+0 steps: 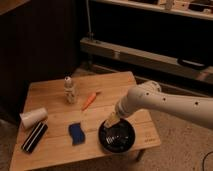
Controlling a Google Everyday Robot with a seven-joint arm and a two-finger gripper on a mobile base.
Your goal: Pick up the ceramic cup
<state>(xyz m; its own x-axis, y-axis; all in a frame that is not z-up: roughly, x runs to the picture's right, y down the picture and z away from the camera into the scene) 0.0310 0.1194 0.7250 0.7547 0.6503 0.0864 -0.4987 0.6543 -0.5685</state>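
Black bar (35, 138): near the front left corner of the counter (145, 131), lying at a slant, just in front of the cup.
Dark bowl (119, 139): near the front right corner, close to the front edge.
Blue sponge (76, 134): between the black bar and the bowl, apart from both.
Pincer (112, 121): at the end of the white arm (165, 102), which reaches in from the right; it hangs over the far left rim of the bowl. Spread or pressed together: cannot tell. Nothing seen in its hold.
Cup (34, 118): white, at the left edge of the counter, about halfway from front to back. It seems to lie on its side, not upright.
Cup's long axis: roughly along the counter's width, wide mouth toward the left edge, narrow base toward the middle, as far as I can judge.
Key relation: the cup lies well to the pincer's left across the counter, with the sponge between them and a little nearer the front.
Coming move, as a judgement: a sweep toward the back left, to the small upright bottle.
Orange stick (89, 101): mid-counter, close to that path.
Small bottle (70, 91): upright, toward the back left.
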